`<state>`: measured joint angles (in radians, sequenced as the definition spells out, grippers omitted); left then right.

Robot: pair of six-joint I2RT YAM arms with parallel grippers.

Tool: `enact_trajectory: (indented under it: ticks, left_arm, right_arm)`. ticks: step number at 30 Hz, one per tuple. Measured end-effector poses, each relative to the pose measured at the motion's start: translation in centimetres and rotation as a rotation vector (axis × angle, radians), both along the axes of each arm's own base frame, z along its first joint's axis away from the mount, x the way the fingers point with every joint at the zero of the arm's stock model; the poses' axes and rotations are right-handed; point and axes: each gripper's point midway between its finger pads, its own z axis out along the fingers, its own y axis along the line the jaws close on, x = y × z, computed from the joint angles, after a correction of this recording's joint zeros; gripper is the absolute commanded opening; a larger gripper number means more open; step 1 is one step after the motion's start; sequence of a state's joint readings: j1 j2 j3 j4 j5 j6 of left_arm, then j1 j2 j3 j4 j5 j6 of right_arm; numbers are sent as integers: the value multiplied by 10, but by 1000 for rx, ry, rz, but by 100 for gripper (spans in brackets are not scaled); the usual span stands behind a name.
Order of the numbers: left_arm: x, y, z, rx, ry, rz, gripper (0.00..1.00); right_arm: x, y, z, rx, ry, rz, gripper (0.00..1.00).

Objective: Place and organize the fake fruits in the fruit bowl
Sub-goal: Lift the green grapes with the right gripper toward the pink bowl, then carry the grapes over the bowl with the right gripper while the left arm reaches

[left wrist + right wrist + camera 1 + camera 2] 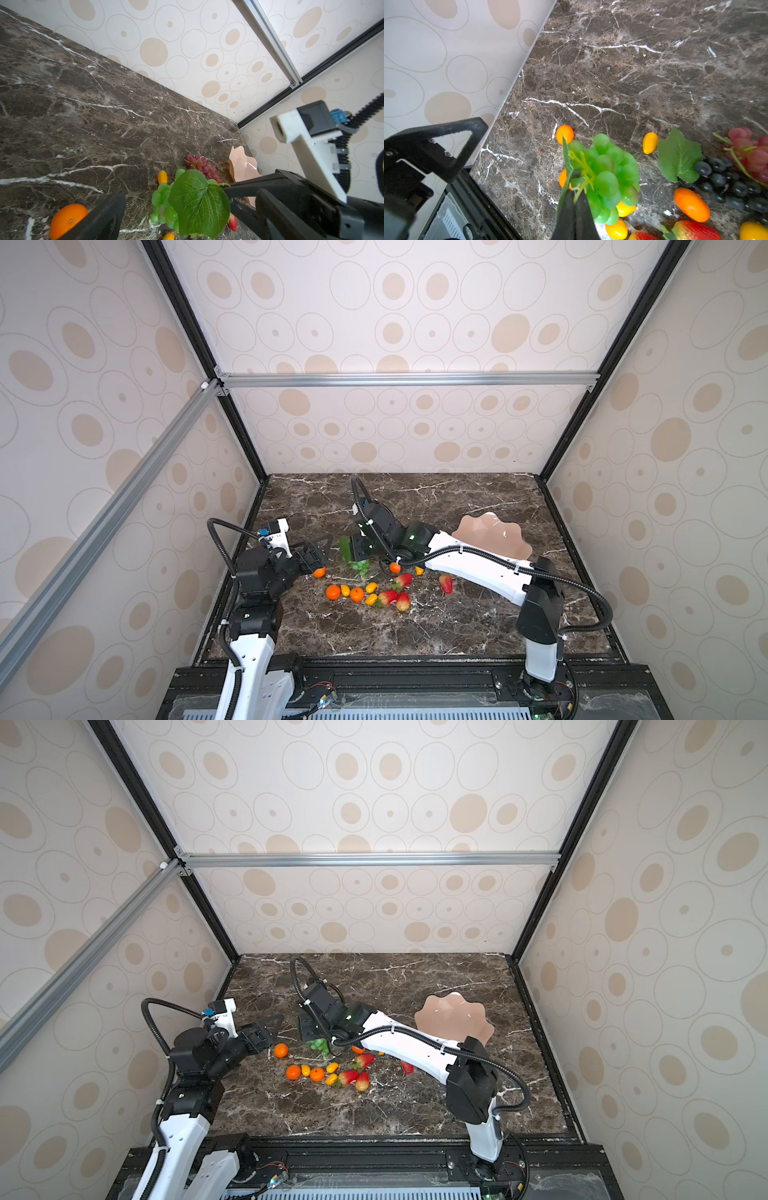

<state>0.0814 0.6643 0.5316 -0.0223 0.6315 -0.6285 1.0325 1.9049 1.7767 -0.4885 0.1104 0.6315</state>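
My right gripper [574,188] is shut on the stem of the green grape bunch [608,172], which hangs from it with its big leaf [199,203] up. In both top views the bunch [360,565] [320,1044] is left of the table's middle. My left gripper [325,554] stands open beside it, empty, one finger next to an orange [319,572]. The pale pink fruit bowl [494,533] [457,1013] sits at the right rear with nothing visible in it, partly behind the right arm. Oranges, yellow ovals and strawberries [387,596] lie scattered in front.
A dark grape bunch [726,182] and a red grape bunch [749,153] lie under the right arm, hidden in the top views. The right forearm [478,564] stretches across the table between the loose fruits and the bowl. Patterned walls close off three sides.
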Motion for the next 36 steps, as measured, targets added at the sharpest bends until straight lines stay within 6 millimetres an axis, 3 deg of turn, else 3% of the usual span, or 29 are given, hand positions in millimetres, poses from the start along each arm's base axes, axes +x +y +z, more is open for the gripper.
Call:
enact_trajectory:
  ticks: [8,14,24,31,36]
  left_arm:
    - [-1,-23,17,-8,-77,-95,98]
    - [0,-49,17,-2,-85,-169,98]
    - [11,-116,7,37,-60,-288,98]
    - [23,-187,2,103,-54,-391,98]
    - [30,-241,-3,144,-58,-450,98]
  right_arm:
    - [-1,-29,33,8,-71,-33,0]
    - [-2,-70,63,15,-146,-87,0]
    - [7,-174,89,-18,-241,-284,0]
    - [12,-262,105,-38,-276,-471,0]
    - [17,-313,106,-72,-269,-586,0]
